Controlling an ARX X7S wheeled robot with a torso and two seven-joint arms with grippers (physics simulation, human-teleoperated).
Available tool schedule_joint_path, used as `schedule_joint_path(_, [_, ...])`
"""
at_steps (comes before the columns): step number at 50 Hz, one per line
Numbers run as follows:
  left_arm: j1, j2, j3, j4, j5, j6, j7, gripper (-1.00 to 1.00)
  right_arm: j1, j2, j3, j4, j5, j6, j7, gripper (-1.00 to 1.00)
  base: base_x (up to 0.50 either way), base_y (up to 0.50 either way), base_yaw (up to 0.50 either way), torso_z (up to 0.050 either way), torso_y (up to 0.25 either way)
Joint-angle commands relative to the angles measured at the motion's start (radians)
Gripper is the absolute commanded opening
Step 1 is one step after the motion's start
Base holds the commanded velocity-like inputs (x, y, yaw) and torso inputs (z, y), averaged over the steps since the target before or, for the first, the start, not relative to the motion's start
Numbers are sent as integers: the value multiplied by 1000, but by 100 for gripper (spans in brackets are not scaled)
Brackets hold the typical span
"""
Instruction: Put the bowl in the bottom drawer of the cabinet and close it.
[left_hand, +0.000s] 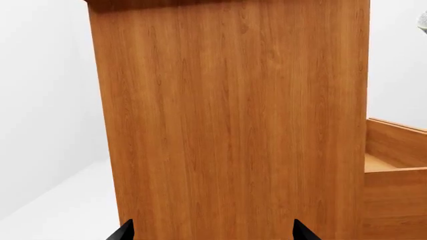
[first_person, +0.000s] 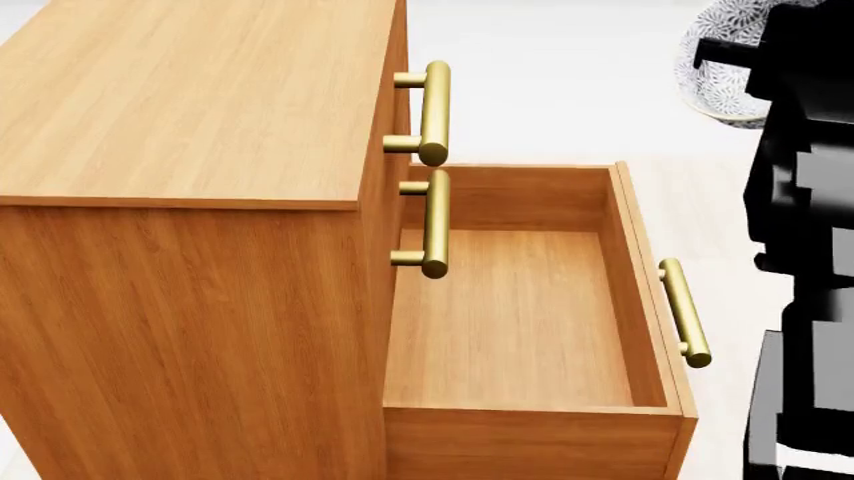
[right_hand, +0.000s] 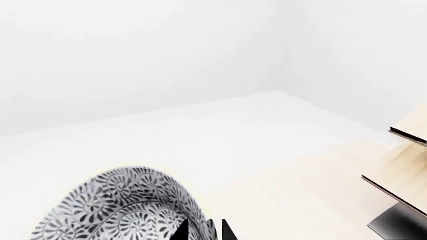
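Currently the bottom drawer (first_person: 514, 320) stands pulled out of the cabinet (first_person: 187, 130). Right gripper (right_hand: 203, 231) pinches the bowl (first_person: 727, 60) by its rim, held up beyond the drawer. Left gripper (left_hand: 212, 232), fingers spread, faces the cabinet's side panel.

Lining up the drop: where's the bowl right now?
Head view, upper right: the bowl is held up at the right gripper, beyond the open bottom drawer, not over it.
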Motion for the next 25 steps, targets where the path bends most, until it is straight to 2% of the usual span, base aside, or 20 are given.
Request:
schedule_joint_path(1, [0,-1,3,-1,1,3,-3,100,69,-64,-16,209,-50,-98,-50,-100,0,0,0,0,0])
schedule_joint_path(25, [-3,-6,5,-5,-3,9,-7,100,10,-138,32,209,-139,-89,-129,-100,0,0,0,0,0])
